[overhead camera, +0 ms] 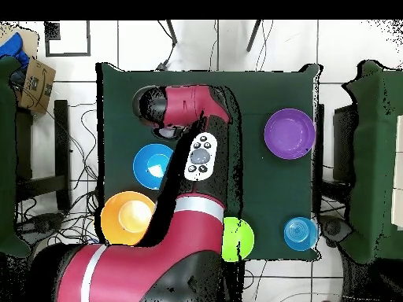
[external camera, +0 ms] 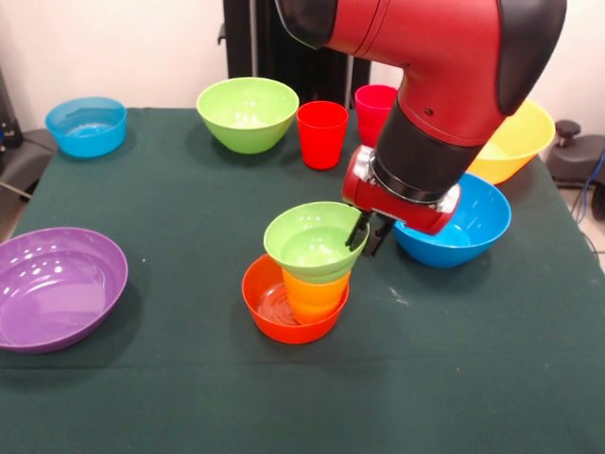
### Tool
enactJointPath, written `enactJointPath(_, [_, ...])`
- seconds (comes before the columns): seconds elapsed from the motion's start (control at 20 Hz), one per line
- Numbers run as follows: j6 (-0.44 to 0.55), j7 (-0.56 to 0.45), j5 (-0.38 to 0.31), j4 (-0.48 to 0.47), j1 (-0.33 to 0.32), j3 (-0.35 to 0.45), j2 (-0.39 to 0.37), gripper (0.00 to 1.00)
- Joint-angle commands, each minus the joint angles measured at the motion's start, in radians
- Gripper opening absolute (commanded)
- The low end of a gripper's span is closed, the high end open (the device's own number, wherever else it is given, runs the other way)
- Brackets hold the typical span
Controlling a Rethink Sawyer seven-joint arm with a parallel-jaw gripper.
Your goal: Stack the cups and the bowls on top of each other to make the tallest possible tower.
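- On the dark green table [external camera: 113, 397], the red and black arm [external camera: 444, 66] reaches down to the stack near the centre.
- Purple bowl [external camera: 57, 288]: wide, shallow, at the table's left edge in the front view.
- Yellow bowl [external camera: 525, 142] and large blue bowl [external camera: 468, 227]: side by side, partly behind the arm.
- Large green bowl [external camera: 248, 113] and small blue bowl [external camera: 86, 126]: along the far edge.
- Tower: orange bowl [external camera: 274, 307] holding the yellow-orange cup [external camera: 315, 295], topped by the small green bowl [external camera: 312, 244].
- Red cup [external camera: 322, 134] and pink cup [external camera: 373, 109]: upright, off the tower.
- Gripper [external camera: 367, 232]: fingers pinch the small green bowl's rim.
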Motion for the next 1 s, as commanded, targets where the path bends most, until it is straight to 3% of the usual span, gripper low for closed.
enactJointPath(0.05, [0.024,0.038,-0.034,0.008,0.019,0.047,0.008,0.00])
enactJointPath(0.55, [0.017,0.041,-0.044,-0.011,0.029,0.023,0.025,0.00])
enactJointPath(0.6, [0.017,0.033,-0.048,-0.016,0.032,0.016,0.027,1.00])
enactJointPath(1.0, [0.039,0.008,-0.050,-0.013,0.038,-0.005,0.020,1.00])
